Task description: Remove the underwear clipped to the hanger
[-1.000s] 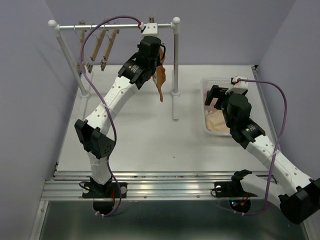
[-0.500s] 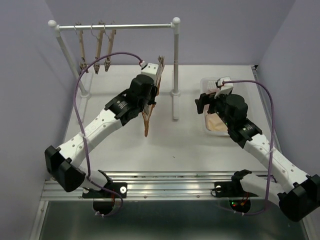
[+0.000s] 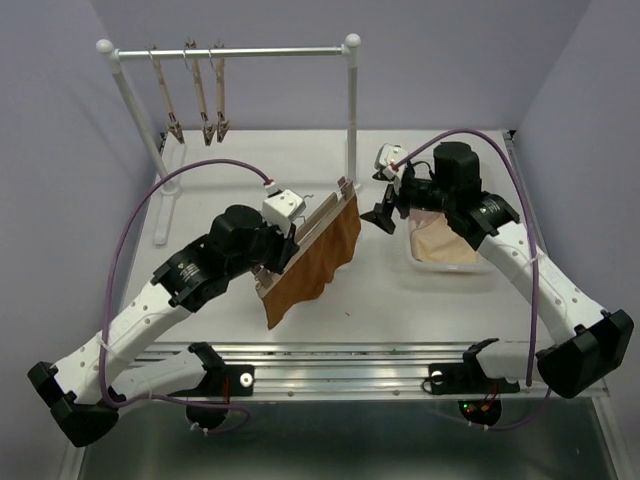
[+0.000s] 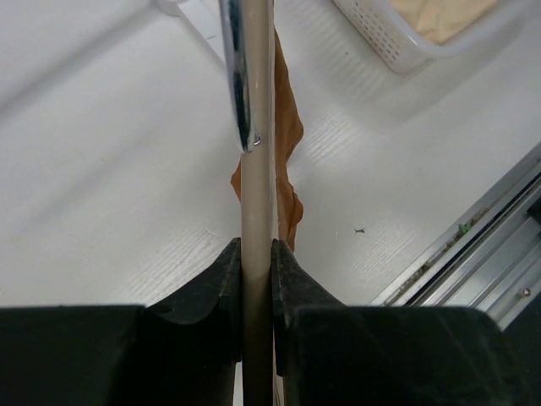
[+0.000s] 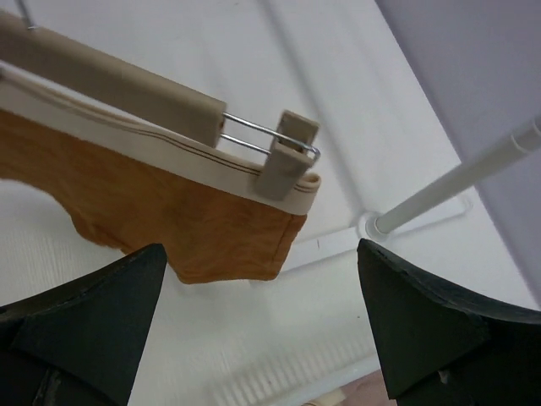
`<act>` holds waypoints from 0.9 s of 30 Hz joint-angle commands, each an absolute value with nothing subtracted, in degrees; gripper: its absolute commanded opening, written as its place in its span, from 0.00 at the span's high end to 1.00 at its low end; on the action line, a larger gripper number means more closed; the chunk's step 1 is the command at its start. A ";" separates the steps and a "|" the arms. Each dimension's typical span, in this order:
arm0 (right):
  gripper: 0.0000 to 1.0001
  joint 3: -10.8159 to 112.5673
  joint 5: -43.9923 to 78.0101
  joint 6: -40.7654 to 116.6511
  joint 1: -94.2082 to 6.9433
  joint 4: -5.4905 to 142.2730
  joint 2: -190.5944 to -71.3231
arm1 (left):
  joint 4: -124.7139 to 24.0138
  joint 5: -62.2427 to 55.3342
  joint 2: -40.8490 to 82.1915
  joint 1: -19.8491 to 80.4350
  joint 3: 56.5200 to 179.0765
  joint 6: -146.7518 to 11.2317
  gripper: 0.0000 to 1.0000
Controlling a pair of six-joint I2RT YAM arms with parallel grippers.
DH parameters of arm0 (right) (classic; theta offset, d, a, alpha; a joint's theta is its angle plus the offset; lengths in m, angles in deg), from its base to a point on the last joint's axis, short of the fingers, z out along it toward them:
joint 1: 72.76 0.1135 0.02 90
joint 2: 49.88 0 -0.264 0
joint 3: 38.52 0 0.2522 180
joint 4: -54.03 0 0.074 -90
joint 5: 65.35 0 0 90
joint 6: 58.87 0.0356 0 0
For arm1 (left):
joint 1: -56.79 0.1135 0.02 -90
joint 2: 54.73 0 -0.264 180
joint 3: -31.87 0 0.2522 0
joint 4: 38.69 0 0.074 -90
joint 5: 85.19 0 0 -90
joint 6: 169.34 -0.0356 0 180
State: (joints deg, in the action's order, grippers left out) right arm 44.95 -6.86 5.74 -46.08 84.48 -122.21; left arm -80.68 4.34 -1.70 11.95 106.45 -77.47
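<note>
Step in hand: unclipping the orange-brown underwear (image 3: 318,265) from the clip hanger (image 3: 322,220), judging from how the arms stand.
Left gripper (image 4: 256,272): jaws pressed together on the hanger's beige bar, holding it slanted above the table (image 3: 240,180) (a firm, centred hold in the left wrist view).
Right gripper (image 5: 254,334): jaws wide apart and holding nothing, just off the hanger's far end.
Underwear: hangs from the bar by its lighter waistband (image 5: 161,139); I cannot tell if its lower edge touches the tabletop.
Clip (image 5: 287,154): the end one bites the waistband corner; the other is out of the right wrist view.
Other garment: a cream-beige garment (image 3: 445,242) lies in the white basket (image 3: 470,268) to the right.
Rack (image 3: 250,50): three bare hangers (image 3: 195,95) hang at its left end.
How to do it well: hold the bar steady with the left arm, take the cloth just below the clip, and pull down and away from the bar rather than sideways (a sideways tug would probably twist the hanger in its hold).
Risk: gripping the clip instead of the cloth.
</note>
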 commanded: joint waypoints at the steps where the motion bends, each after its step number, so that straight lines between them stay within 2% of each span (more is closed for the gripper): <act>1: 0.00 54.41 -19.82 -19.09 -45.95 104.73 -123.87 | -80.75 2.43 -2.35 9.69 106.80 -81.45 1.00; 9: 0.00 72.97 -17.90 -42.06 -45.95 138.42 -134.69 | -83.30 11.66 -0.42 2.84 107.67 -81.10 1.00; 14: 0.00 77.98 -16.04 -43.23 -45.95 142.06 -137.59 | -83.39 13.16 0.11 0.37 108.12 -82.32 1.00; 27: 0.00 78.07 -16.66 -39.63 -44.03 137.85 -141.63 | -83.39 13.07 0.55 -1.92 108.03 -82.85 1.00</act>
State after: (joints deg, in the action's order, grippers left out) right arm 75.95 -16.01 -40.62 -45.69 139.32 -140.68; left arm -85.58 12.49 2.30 -1.38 106.40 -81.71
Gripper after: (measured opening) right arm 0.998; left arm 0.230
